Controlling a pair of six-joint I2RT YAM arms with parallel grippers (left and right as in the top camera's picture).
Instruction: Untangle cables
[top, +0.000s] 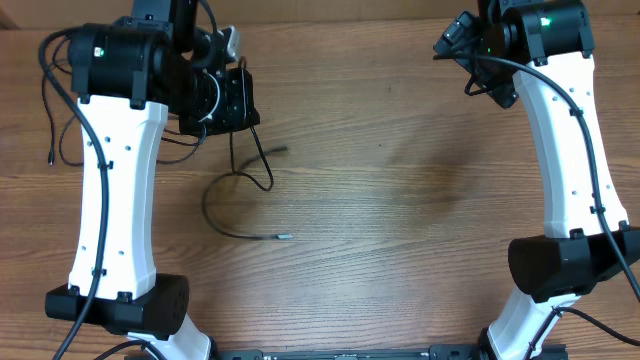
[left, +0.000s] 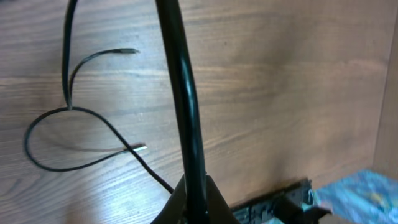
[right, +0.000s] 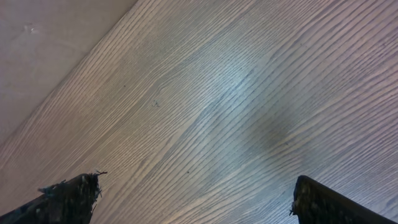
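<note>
Thin black cables hang from my left gripper (top: 230, 112) at the back left of the table and trail onto the wood. One cable forms a loop (top: 207, 205) that ends in a silvery plug (top: 284, 237). Another end (top: 280, 151) lies further back. In the left wrist view, the left gripper (left: 196, 190) is shut on a black cable (left: 183, 93) that runs up out of the frame. Beyond it lie the loop (left: 37, 146) and two plug ends (left: 142, 147) (left: 129, 51). My right gripper (top: 458, 38) is at the back right. It is open and empty over bare wood (right: 202, 199).
The wooden table (top: 400, 200) spans the view. Both white arm bases stand at the front edge. A thin black wire (top: 50, 150) hangs beside the left arm. The table's edge and a blue object (left: 354, 193) show in the left wrist view.
</note>
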